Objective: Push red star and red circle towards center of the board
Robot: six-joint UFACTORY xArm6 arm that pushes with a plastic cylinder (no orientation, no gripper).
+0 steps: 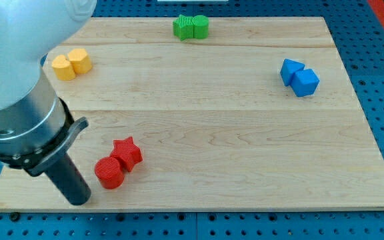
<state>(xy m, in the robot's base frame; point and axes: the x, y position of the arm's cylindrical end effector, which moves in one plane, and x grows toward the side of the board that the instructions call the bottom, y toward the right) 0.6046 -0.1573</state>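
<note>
The red star (128,153) lies near the board's bottom left, touching the red circle (109,173), which sits just below and left of it. My tip (79,200) rests on the board a short way left of and slightly below the red circle, apart from it. The arm's grey body fills the view's left side above the tip.
Two yellow blocks (71,64) sit together at the upper left. Two green blocks (191,27) sit at the top edge. Two blue blocks (299,77) sit at the upper right. The wooden board (232,140) lies on a blue perforated table.
</note>
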